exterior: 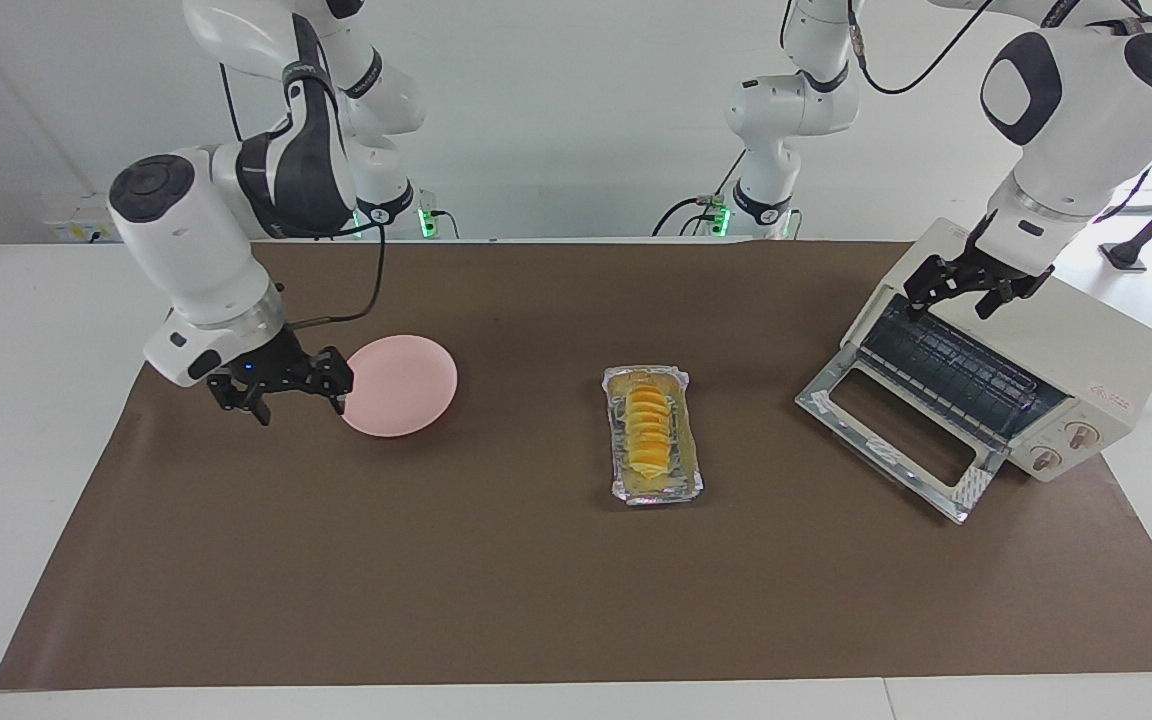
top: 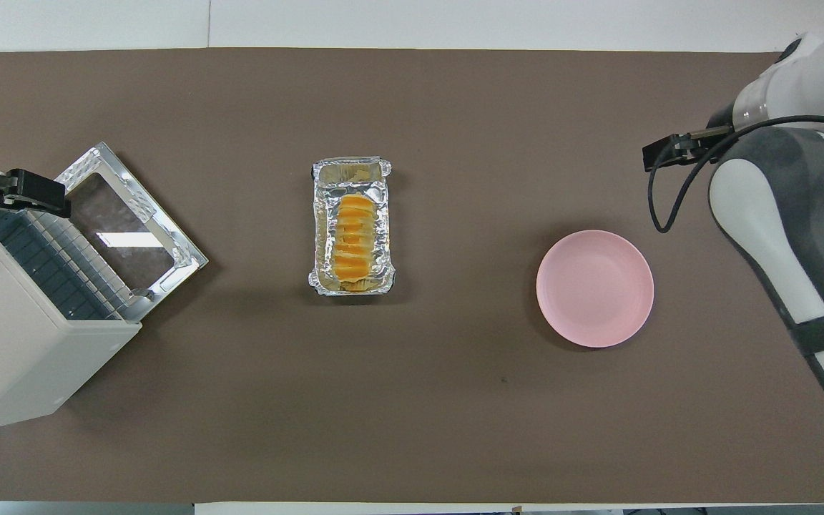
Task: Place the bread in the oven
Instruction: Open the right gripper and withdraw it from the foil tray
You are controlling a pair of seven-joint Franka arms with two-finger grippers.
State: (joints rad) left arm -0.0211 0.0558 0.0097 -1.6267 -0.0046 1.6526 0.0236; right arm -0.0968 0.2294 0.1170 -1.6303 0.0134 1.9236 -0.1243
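Note:
The bread (exterior: 647, 430) (top: 352, 239), a yellow-orange ridged loaf, lies in a crinkled foil tray (exterior: 658, 491) (top: 351, 172) at the middle of the brown mat. The cream-white oven (exterior: 1086, 350) (top: 11, 343) stands at the left arm's end of the table. Its glass door (exterior: 966, 490) (top: 129, 229) is dropped open and the dark rack shows inside. My left gripper (exterior: 951, 305) hangs open over the oven's top front edge, holding nothing. My right gripper (exterior: 296, 405) is open and empty, raised beside the pink plate.
A round pink plate (exterior: 401, 385) (top: 594, 288) with nothing on it lies toward the right arm's end of the table. The brown mat (exterior: 336, 560) covers most of the table. The open oven door juts out toward the foil tray.

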